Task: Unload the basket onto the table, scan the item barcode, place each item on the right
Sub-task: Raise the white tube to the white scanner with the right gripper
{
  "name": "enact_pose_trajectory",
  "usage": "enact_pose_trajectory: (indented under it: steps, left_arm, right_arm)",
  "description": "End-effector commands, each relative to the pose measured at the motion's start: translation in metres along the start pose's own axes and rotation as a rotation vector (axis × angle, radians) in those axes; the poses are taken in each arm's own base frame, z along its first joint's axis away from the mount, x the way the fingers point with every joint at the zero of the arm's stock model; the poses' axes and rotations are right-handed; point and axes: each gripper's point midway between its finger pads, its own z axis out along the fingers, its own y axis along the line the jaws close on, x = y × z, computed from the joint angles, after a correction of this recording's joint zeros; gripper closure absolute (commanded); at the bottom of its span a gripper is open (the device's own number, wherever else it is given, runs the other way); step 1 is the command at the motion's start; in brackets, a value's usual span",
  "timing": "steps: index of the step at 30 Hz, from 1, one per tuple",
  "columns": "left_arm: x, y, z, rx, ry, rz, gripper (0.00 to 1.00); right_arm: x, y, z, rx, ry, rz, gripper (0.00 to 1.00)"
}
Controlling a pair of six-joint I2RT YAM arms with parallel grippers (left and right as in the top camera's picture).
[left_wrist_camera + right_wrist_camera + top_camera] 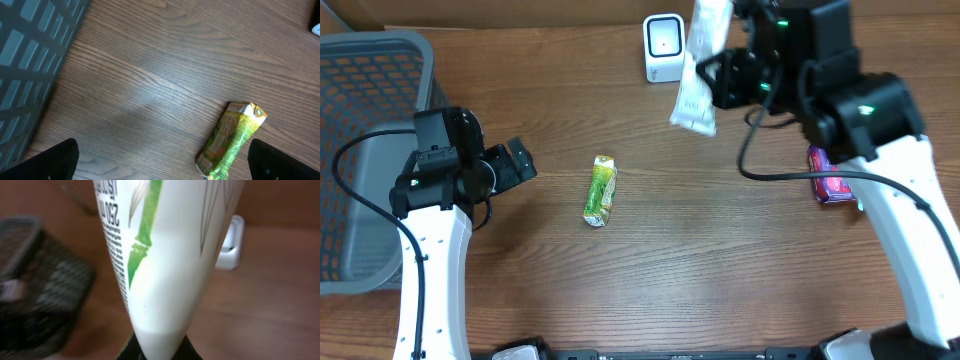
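My right gripper (pixel 725 78) is shut on the middle of a white tube (pixel 700 70) with a green bamboo print, holding it in the air just right of the white scanner (pixel 663 48). In the right wrist view the tube (pixel 165 255) fills the middle, pinched at the bottom by my right gripper (pixel 159 352), with the scanner (pixel 231 245) behind it. My left gripper (pixel 525 160) is open and well above the table, left of a green packet (pixel 601 190). In the left wrist view its fingers (pixel 55 162) stand wide apart, and the packet (pixel 231 140) lies by the right one.
A grey mesh basket (pixel 360 150) stands at the left edge of the table and shows in both wrist views (pixel 30 50) (pixel 35 280). A pink packet (pixel 828 180) lies at the right, partly under my right arm.
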Motion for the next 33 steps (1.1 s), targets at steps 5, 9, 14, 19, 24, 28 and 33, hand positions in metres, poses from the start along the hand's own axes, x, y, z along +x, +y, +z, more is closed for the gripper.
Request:
enact_pose_trajectory:
  steps: [5,9,14,19,24,28,33]
  left_arm:
    - [0.000,-0.001,-0.002,0.005,-0.008,0.019,0.01]
    - [0.000,0.000,-0.002,0.005,-0.008,0.019,0.00]
    - [0.000,0.000,-0.002,0.005,-0.008,0.019,0.00]
    - [0.000,-0.001,-0.002,0.005,-0.008,0.019,0.00]
    - [0.000,0.000,-0.002,0.005,-0.008,0.019,0.01]
    - [0.000,0.000,-0.002,0.005,-0.008,0.019,0.00]
    - [0.000,-0.001,-0.002,0.005,-0.008,0.019,0.01]
  right_arm:
    - [-0.046,-0.076,0.051,0.661,-0.178,-0.325,0.96]
    - [-0.051,-0.099,0.094,0.838,-0.186,-0.453,0.96]
    - [-0.051,-0.124,0.150,0.988,-0.162,-0.663,0.96]
    - [-0.046,-0.143,0.202,1.041,-0.121,-0.897,0.96]
    - [-0.032,-0.163,0.232,1.075,-0.069,-1.020,0.96]
    - [-0.021,-0.172,0.245,1.054,-0.035,-1.039,0.96]
    - [-0.014,-0.172,0.252,1.009,-0.025,-1.039,0.96]
